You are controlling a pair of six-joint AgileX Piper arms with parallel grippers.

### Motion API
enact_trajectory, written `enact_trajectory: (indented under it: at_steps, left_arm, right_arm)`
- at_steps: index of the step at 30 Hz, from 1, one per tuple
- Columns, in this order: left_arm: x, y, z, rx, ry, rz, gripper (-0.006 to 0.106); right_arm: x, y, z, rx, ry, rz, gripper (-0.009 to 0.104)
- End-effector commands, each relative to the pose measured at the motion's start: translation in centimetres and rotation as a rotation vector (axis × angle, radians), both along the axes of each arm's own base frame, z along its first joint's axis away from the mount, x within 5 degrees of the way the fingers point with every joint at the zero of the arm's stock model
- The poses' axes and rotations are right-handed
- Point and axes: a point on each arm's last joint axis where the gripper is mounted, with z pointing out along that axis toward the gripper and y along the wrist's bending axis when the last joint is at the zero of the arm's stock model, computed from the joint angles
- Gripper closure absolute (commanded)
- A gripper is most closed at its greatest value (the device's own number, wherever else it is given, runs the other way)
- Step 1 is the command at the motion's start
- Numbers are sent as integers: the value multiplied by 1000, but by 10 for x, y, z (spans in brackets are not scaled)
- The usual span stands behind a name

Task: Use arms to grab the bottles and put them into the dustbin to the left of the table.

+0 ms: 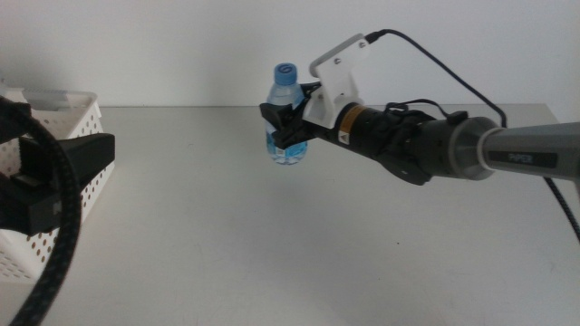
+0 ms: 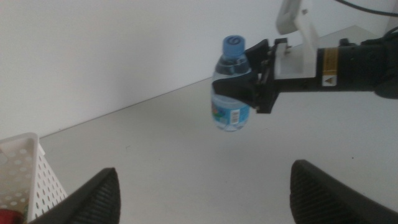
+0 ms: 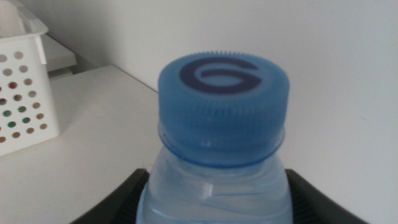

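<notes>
My right gripper [image 1: 288, 125] is shut on the small clear water bottle [image 1: 286, 116] with a blue cap and holds it upright above the middle of the table [image 1: 272, 244]. The bottle [image 2: 231, 87] and that gripper [image 2: 249, 84] also show in the left wrist view. In the right wrist view the bottle's cap [image 3: 222, 106] fills the frame between the jaws. My left gripper [image 2: 205, 193] is open and empty at the left, next to the white perforated dustbin [image 1: 63, 118]. The tea bottle is out of view.
The dustbin's corner shows in the left wrist view [image 2: 25, 174] with something red at its bottom [image 2: 9, 216], and in the right wrist view [image 3: 25, 93] with coloured shapes behind its holes. A white wall stands behind the table.
</notes>
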Motion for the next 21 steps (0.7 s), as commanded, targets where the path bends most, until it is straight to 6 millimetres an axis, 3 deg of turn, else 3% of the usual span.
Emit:
enact_trajectory:
  at_steps: [1, 7, 15, 18, 21]
  left_arm:
    - [0, -1, 15, -56, -84, -3, 7]
    - [0, -1, 15, -56, -84, -3, 7]
    - [0, -1, 15, -56, -84, -3, 7]
    - [0, -1, 15, -56, -84, -3, 7]
    - [0, -1, 15, -56, -84, -3, 7]
  right_arm:
    - [-2, 28, 47, 104, -141, 76, 96]
    - [1, 73, 23, 120, -120, 150, 96]
    - [-6, 90, 12, 117, -109, 184, 94]
    - [-6, 90, 13, 120, -110, 184, 88]
    - [-7, 89, 11, 142, -73, 182, 69]
